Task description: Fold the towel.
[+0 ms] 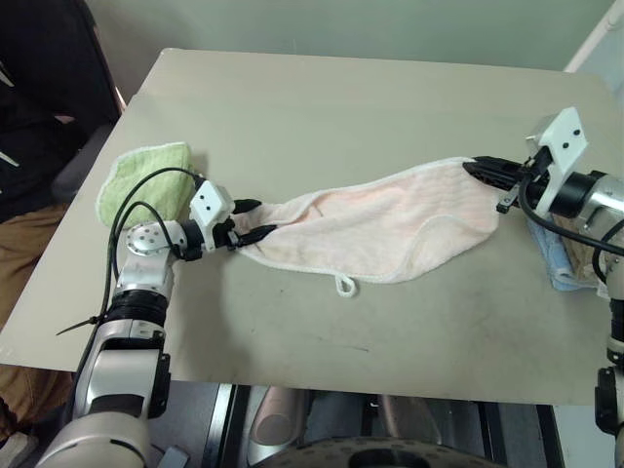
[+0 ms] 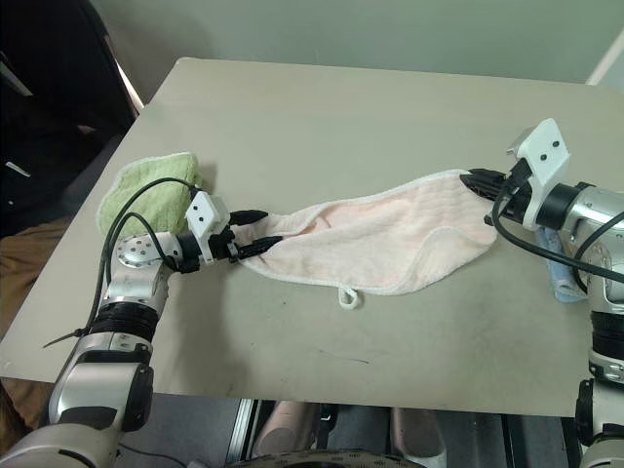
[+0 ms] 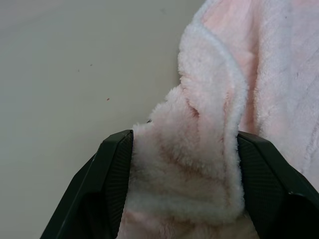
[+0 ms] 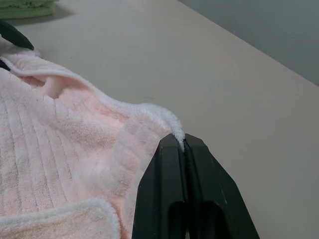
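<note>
- Towel (image 1: 380, 226): pale pink terry, white hem, stretched across the middle of the table (image 1: 322, 97) between the two arms, sagging in the centre, long edges curled in.
- Nearest bit: small white loop (image 1: 345, 286) hangs off the towel's near hem and lies on the table surface.
- Left gripper (image 1: 255, 221): low over the table at the towel's left end, fingers (image 3: 115, 174) spread fairly wide around loose cloth; wrist view shows terry lying between the open pads, so it isn't gripping the towel.
- Right gripper (image 1: 485, 174): at the towel's right end, higher than the left one, fingers pressed together with just the white hem corner pinched at the tips; clear in the right wrist view.
- Green towel (image 1: 144, 180): folded lump just behind the left gripper, apart from the pink one, not part of the job.
- Blue and beige cloths (image 1: 564, 258): stacked under the right arm at the table's right edge.
- Far half of the table: bare, room to lay cloth out.
- Progress, my read: early. Only the right end is gripped and the towel is pulled lengthwise, but it is rumpled, not flat, and no clean fold shows.
- Left to do, judged: flatten or tension it evenly, bring one end over to the other, align hems, release.
</note>
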Controlling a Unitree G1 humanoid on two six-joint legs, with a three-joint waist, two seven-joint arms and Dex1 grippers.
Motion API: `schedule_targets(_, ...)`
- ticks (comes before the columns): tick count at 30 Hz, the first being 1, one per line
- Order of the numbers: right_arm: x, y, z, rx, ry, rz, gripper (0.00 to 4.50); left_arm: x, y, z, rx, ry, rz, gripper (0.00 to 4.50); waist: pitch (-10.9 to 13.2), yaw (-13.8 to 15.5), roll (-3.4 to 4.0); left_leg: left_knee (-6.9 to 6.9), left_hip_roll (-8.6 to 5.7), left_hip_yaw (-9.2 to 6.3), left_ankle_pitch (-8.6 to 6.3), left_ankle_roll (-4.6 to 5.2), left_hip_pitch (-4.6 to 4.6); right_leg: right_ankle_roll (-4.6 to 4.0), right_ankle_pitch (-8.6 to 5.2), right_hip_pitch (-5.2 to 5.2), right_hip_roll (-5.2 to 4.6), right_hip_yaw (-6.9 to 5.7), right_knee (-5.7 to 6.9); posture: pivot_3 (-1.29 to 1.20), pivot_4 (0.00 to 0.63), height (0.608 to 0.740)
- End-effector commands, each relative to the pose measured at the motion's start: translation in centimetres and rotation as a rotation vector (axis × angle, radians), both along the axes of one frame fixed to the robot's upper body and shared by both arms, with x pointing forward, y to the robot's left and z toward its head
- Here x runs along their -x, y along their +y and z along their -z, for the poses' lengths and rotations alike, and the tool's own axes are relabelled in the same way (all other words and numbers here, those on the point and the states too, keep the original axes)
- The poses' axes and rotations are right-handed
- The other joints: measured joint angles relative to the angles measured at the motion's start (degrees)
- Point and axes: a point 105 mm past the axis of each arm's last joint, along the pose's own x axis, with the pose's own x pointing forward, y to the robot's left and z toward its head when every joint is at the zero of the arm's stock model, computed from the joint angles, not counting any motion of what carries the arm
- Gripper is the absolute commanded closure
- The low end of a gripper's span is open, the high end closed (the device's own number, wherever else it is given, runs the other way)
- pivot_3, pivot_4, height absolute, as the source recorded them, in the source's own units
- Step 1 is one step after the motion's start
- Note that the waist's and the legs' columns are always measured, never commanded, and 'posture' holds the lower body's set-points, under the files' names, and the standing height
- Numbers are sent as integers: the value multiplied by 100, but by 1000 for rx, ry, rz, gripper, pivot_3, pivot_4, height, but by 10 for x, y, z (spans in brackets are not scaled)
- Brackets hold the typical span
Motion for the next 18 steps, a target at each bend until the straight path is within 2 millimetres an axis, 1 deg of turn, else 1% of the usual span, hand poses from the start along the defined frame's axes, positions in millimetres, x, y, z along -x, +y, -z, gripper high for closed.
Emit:
schedule_targets(1, 4, -3, -17, 11, -65, 7, 4500, 5, -7, -22, 58, -79, 67, 1287, 0, 0, 0, 1, 0, 0, 1, 2, -4, 2, 0, -1, 0, -1, -1, 0, 150, 740)
schedule_targets(6, 4, -3, -15, 17, -59, 12, 4500, 20, -8, -21, 53, -43, 146, 1287, 0, -7, 0, 3, 0, 0, 0, 3, -9, 17, 6, -5, 0, -1, -1, 0, 150, 740)
schedule_targets(8, 4, -3, -14, 18, -58, 12, 4500, 23, -4, -15, 7, -31, 142, 1287, 0, -11, 0, 3, 0, 0, 0, 3, -8, 17, 6, -5, 0, -1, -1, 0, 150, 740)
schedule_targets(11, 3, -3, -13, 19, -58, 12, 4500, 23, -1, -11, -20, -26, 126, 1287, 0, -16, 0, 3, 1, -1, 1, 3, -8, 5, 0, -6, 0, 0, 0, 0, 150, 740)
schedule_targets(18, 3, -2, -14, 16, -61, 9, 4500, 15, -1, -14, 3, -31, 91, 1287, 0, 0, 0, 11, -1, -3, 1, 6, -13, 6, 0, -5, 0, 0, 0, 0, 150, 740)
